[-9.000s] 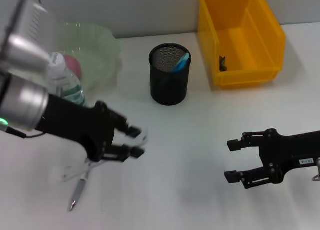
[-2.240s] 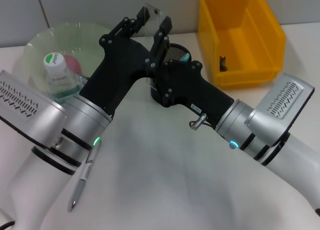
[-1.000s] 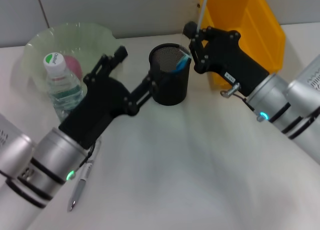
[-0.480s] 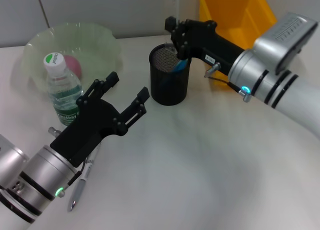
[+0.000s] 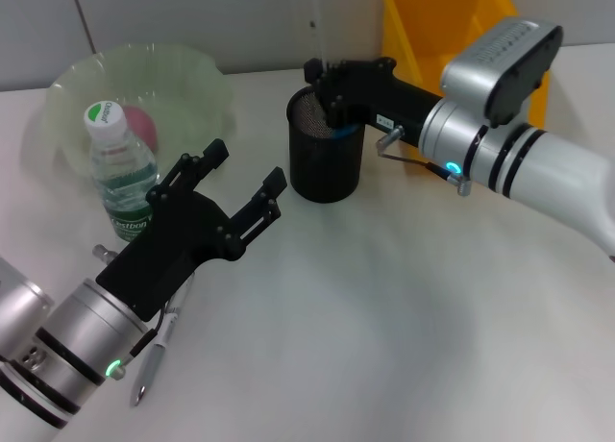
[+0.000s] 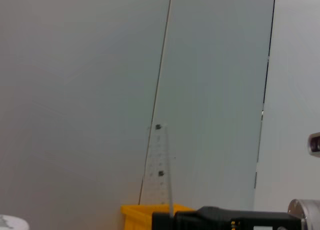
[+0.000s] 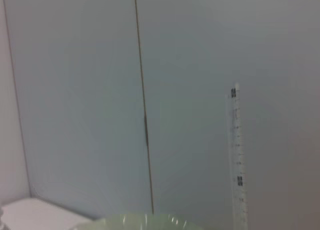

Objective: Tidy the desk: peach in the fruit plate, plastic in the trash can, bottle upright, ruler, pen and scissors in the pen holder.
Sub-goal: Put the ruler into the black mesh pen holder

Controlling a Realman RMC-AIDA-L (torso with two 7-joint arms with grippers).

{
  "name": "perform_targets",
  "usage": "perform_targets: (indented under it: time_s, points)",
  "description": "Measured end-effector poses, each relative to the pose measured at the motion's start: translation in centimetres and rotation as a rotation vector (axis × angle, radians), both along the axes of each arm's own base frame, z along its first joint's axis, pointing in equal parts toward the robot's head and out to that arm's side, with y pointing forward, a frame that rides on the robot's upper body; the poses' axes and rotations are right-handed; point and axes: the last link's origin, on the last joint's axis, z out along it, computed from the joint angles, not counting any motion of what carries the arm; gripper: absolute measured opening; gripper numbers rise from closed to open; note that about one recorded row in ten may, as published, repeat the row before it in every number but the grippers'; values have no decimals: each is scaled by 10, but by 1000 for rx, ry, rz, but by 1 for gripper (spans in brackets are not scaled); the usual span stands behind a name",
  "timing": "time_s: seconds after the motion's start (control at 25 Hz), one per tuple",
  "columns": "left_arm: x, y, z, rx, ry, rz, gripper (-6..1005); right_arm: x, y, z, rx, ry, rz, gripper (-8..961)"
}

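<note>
Right gripper point(image 5: 325, 88): my right hand sat at the far rim of the holder point(image 5: 327, 163), pinched on the clear ruler point(image 5: 315, 24).
Ruler: it stood upright above the holder mouth, its lower end at my fingers, its top reaching up past the wall behind; I could not tell how far it went down into the mesh.
Left gripper point(image 5: 242, 187): my left hand hung over the table point(image 5: 384, 317) just left of the holder, fingers spread, gripping nothing.
Holder: black mesh cup at mid-table, with something blue inside at the rim.
Pen point(image 5: 159, 341): it lay on the table near my left forearm, partly hidden under the arm.
Bottle point(image 5: 120, 173): upright, white cap up, just in front of the plate point(image 5: 192, 72) and close beside my left hand.
Peach point(image 5: 141, 125): pink, inside the green plate, half hidden behind the bottle.
Bin point(image 5: 413, 19): yellow, behind my right arm, which covered much of it.
Wrist views: mostly wall panels; each showed the ruler standing tall.
</note>
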Motion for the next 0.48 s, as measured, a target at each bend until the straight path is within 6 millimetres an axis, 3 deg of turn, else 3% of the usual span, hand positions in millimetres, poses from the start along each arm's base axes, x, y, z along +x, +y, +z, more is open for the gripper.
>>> perform_targets:
  time_s: [0.48]
  points:
    - [2, 2, 0, 2, -2, -7, 798, 8, -1, -2, -4, -19, -36, 139]
